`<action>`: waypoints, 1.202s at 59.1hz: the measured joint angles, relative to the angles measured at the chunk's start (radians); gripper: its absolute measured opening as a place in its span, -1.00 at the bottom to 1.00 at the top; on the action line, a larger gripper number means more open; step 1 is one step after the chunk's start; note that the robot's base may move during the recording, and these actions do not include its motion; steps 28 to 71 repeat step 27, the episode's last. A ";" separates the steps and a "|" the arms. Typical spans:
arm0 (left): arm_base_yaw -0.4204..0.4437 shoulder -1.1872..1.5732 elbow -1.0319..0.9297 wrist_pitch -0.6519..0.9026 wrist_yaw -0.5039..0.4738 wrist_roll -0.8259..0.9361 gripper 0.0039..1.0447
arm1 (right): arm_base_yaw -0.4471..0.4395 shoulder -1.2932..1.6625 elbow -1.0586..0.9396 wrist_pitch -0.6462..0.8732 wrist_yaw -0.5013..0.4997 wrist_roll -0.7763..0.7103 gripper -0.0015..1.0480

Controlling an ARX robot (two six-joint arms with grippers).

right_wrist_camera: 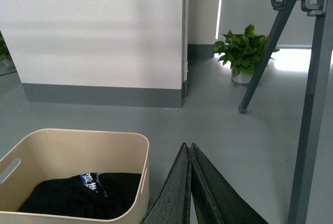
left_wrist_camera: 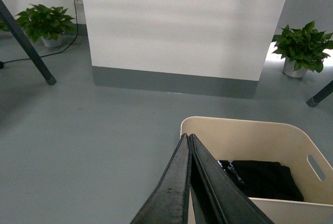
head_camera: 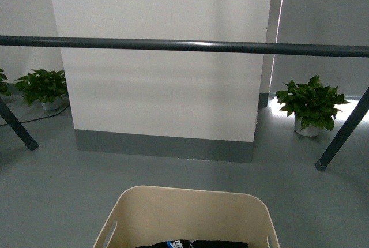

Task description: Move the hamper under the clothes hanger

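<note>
The hamper (head_camera: 187, 213) is seen on the grey floor (head_camera: 52, 184), on the robot's side of the clothes hanger (head_camera: 184, 45), whose horizontal bar crosses above and beyond it. A black garment (right_wrist_camera: 83, 193) is contained in the hamper. The left gripper (left_wrist_camera: 188, 139) is held above the floor beside the hamper's rim, jaws pressed together and empty. The right gripper (right_wrist_camera: 187, 148) is likewise closed on nothing, beside the opposite rim. Potted plants (head_camera: 311, 105) are noted along the wall (head_camera: 167, 86).
</note>
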 joint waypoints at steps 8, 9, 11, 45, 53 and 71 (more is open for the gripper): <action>0.000 0.000 0.000 0.000 0.000 0.000 -0.94 | 0.000 0.000 0.000 0.000 0.000 0.000 -0.96; 0.000 0.000 0.000 0.000 0.000 0.000 -0.94 | 0.000 0.000 0.000 0.000 0.000 0.000 -0.96; 0.000 0.000 0.000 0.000 0.000 0.000 -0.81 | 0.000 0.000 0.000 0.000 0.000 -0.001 -0.94; 0.000 0.000 0.000 0.000 0.000 0.000 0.37 | 0.000 0.000 0.000 0.000 0.000 0.000 0.22; 0.000 0.000 0.000 0.000 0.000 0.000 0.37 | 0.000 0.000 0.000 0.000 0.000 0.000 0.22; 0.000 0.000 0.000 0.000 0.000 0.000 0.37 | 0.000 0.000 0.000 0.000 0.000 0.000 0.22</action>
